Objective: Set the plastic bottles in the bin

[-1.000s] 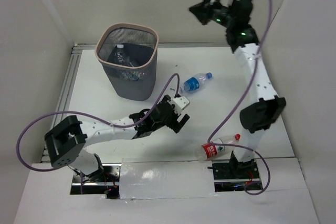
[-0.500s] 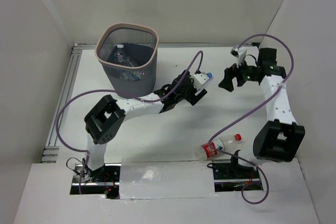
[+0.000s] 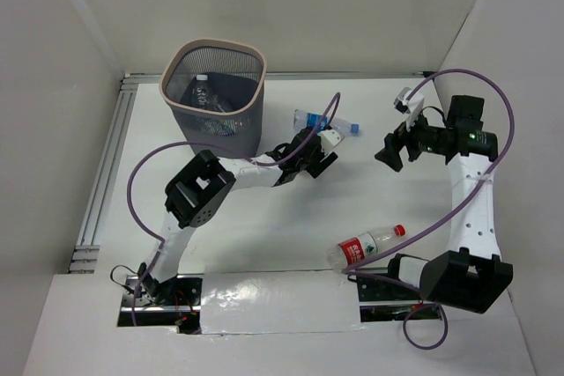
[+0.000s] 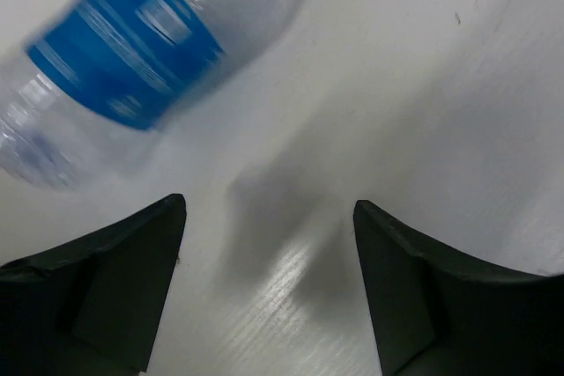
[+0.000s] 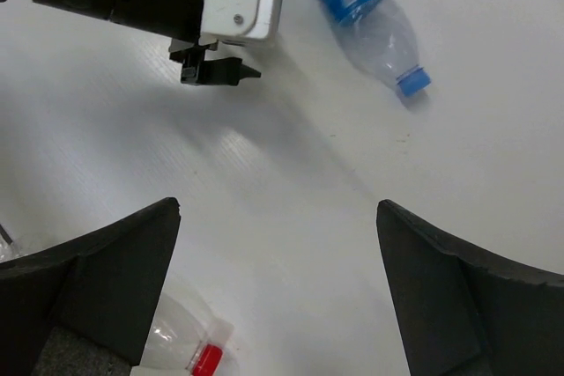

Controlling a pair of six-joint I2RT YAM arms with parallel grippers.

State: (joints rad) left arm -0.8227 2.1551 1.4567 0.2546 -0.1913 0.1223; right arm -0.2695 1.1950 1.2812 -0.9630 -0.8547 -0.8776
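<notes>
Near bin (image 3: 213, 42), blue-label bottle (image 4: 123, 50) lying on side on matte white table (image 3: 264, 226): clear thin plastic, blue cap. Black left gripper (image 4: 269, 217) just short of it, jaws spread, nothing between. Black right gripper (image 5: 278, 209) wide apart, empty, above table. Thick red-label bottle (image 3: 363, 246), red cap, lying near right arm base. Bin: dark mesh, rounded-square, pale rim; clear bottles (image 3: 207, 99) inside

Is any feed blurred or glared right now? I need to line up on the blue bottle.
Left wrist: blue-label bottle smeared by motion blur, a soft sheen on the table. Right wrist: same bottle sharp. Top external: sharp, evenly lit.
</notes>
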